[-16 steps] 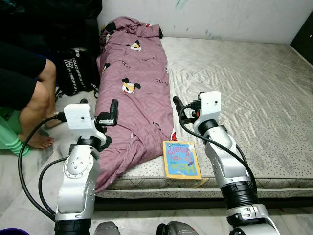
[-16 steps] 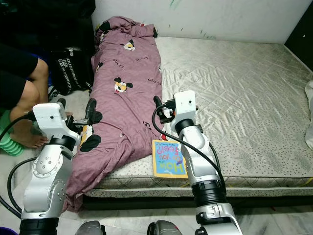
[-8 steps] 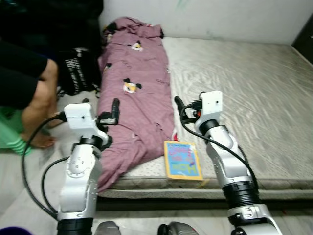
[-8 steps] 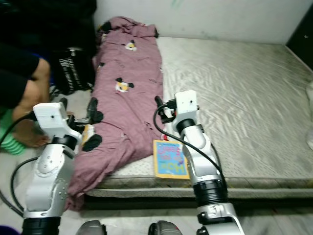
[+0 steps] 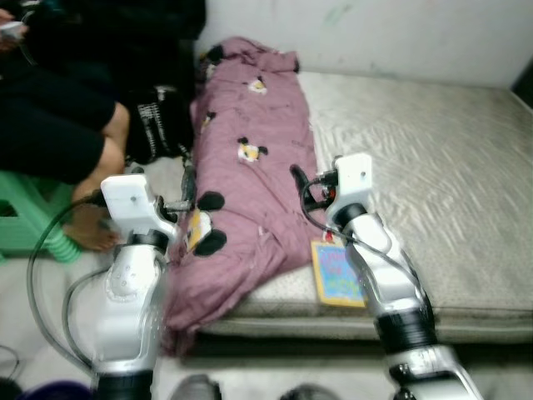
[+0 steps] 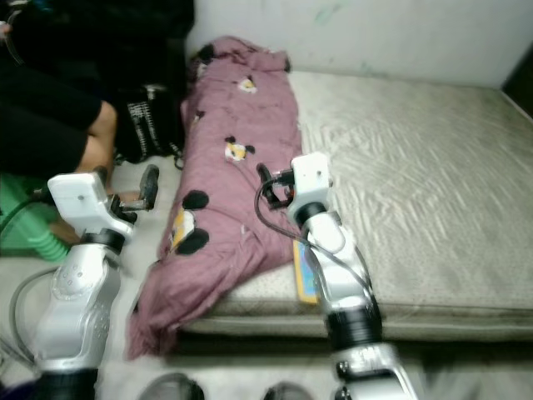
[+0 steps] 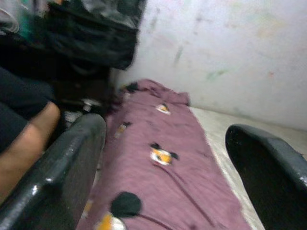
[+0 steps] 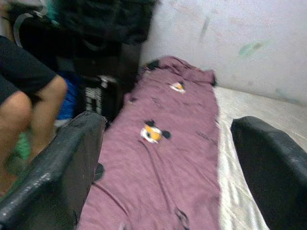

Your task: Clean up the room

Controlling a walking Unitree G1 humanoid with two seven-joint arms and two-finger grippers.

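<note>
Mauve blanket [image 5: 250, 175] along the mattress's [image 5: 433, 183] left edge, spilling to the floor, book [image 5: 337, 271] beside it; left gripper [image 7: 165, 187] and right gripper [image 8: 168, 172] raised, fingers wide, empty.

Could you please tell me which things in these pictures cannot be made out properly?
- Book on the mattress edge: motion blur in the eye views smears its cover lettering.
- Person on the green stool: cut off by the frame's top and left edges.
- Black bag beside the purple blanket: its white print is blurred.
</note>
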